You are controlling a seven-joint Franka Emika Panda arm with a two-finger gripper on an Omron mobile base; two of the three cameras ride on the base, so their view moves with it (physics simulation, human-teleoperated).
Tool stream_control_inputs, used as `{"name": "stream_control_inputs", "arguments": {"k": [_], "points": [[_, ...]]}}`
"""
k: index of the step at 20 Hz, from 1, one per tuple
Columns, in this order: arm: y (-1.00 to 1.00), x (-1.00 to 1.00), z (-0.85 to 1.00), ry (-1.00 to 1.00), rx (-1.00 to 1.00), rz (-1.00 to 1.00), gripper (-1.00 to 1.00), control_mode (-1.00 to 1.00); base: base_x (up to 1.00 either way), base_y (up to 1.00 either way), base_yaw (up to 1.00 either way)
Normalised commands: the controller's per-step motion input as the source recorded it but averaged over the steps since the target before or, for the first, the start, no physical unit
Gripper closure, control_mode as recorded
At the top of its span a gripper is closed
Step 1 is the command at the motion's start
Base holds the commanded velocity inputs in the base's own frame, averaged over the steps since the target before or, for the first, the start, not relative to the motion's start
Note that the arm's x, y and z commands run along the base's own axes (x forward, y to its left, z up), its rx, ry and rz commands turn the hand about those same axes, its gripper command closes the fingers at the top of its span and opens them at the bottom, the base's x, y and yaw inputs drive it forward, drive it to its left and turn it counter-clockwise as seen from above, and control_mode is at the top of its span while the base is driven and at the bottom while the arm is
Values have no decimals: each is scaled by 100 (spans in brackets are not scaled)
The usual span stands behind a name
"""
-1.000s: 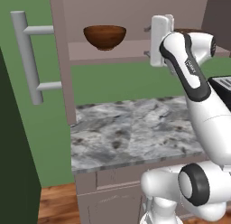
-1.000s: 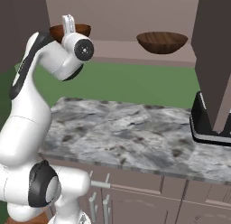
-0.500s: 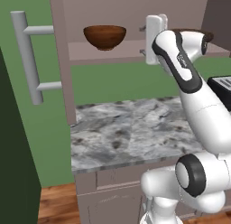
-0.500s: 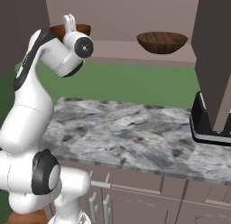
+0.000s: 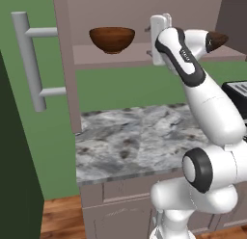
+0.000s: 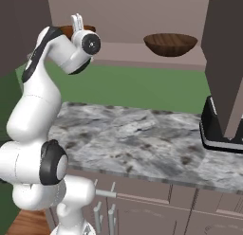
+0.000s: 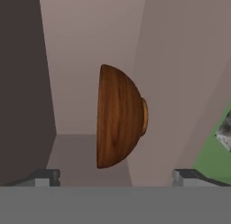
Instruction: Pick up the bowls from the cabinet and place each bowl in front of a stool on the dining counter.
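Round grainy wooden bowl [image 7: 119, 117], flat-shelved cabinet [image 7: 176, 74].

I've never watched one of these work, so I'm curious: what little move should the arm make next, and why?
Probably ease the open gripper straight ahead toward the deeper bowl. The hand view has that bowl centred between the spread fingertips, but it sits further back on the cabinet shelf, untouched. Closing now would likely grab nothing.

Arm hides most of shallow bowl [image 5: 218, 39].
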Motion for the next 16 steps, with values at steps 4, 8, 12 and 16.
{"name": "stream_control_inputs", "arguments": {"k": [4, 8, 12, 16], "points": [[13, 39, 0, 0, -1, -5, -100, -100, 0, 0, 0], [26, 36, -3, 0, 0, -4, -100, -100, 0, 0, 0], [17, 26, 0, 0, 0, -3, -100, -100, 0, 0, 0], [7, 26, 0, 0, -1, -2, -100, -100, 0, 0, 0]]}}
